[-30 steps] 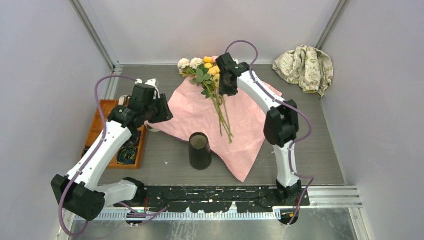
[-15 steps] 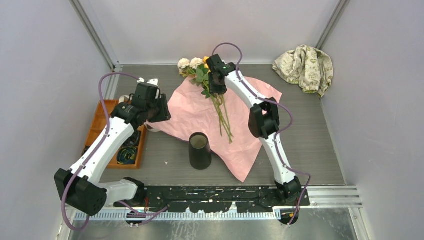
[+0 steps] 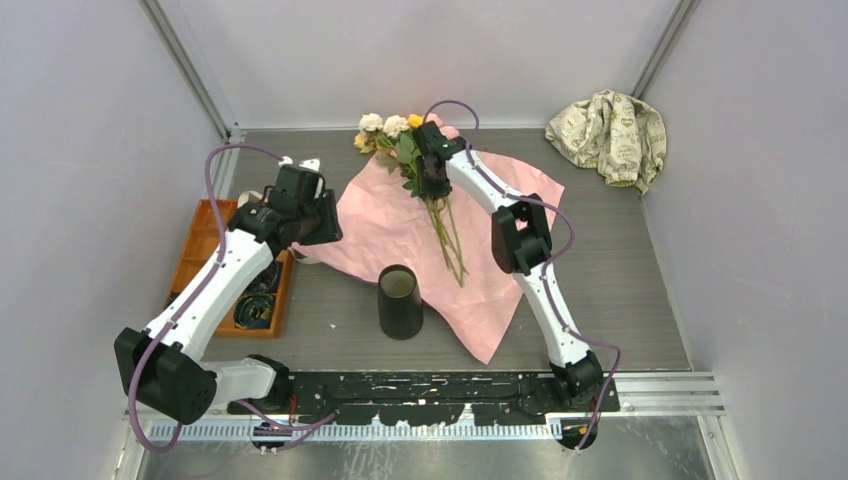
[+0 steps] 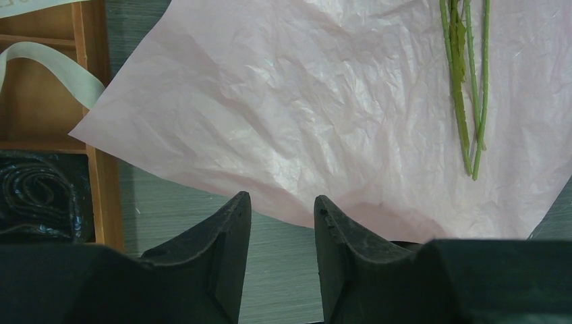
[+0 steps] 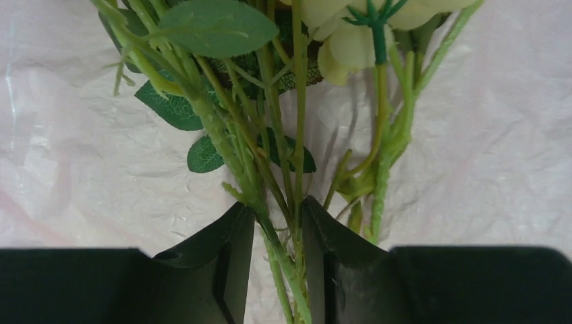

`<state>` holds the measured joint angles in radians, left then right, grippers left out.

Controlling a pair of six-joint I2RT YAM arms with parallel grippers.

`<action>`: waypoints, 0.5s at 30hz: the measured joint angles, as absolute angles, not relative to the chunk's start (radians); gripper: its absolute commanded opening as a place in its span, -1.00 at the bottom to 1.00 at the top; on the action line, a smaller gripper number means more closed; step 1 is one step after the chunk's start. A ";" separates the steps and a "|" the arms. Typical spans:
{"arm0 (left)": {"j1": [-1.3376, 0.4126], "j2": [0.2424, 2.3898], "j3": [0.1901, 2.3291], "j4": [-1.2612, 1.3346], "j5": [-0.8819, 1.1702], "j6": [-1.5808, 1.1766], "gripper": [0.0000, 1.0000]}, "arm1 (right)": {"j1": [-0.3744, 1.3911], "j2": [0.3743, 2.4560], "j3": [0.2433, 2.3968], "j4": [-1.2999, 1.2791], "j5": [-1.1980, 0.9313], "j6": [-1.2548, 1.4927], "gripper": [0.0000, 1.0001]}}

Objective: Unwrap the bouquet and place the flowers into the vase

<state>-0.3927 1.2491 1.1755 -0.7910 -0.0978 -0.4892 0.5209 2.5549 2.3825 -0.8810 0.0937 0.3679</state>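
**Flowers lie on the spread paper; the vase stands upright at its near edge**

The grey bench (image 3: 620, 300) carries everything. A sheet of crumpled pink paper (image 3: 385, 230) lies opened flat across its middle. The flowers (image 3: 443, 225) lie on this sheet. Their cream and yellow blooms are at the far end, and their green stems run back toward the near side. A beige patterned cloth (image 3: 610, 125) sits bunched in the far right corner, well apart from the paper. An orange tray (image 3: 197, 240) lies at the left, with black coiled rolls (image 4: 37, 192) in one compartment and a pale ribbon (image 4: 50, 61) draped across another. The black vase (image 3: 400, 300) stands upright at the paper's near edge, close to the stem ends but not touching them.

The right fingers (image 5: 233, 250) reach down just below the leaves and straddle a few stems. Whether they press the stems cannot be told. The left fingers (image 4: 229, 236) are spread with nothing between them, above the paper's left edge beside the tray.
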 measured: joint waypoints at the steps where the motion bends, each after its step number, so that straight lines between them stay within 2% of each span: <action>1: -0.393 1.249 1.176 -0.791 -0.099 -0.489 -0.19 | 0.521 2.567 2.383 -0.881 0.092 0.368 -0.41; 5: -0.393 1.249 1.174 -0.791 -0.105 -0.489 -0.19 | 0.520 2.577 2.389 -0.871 0.071 0.367 -0.67; 15: -0.393 1.249 1.169 -0.787 -0.089 -0.494 -0.19 | 0.522 2.528 2.316 -0.828 0.066 0.364 -0.98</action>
<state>-0.3927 1.2491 1.1690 -0.7868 -0.0891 -0.4942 0.5224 2.5282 2.3157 -0.8276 0.0658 0.3645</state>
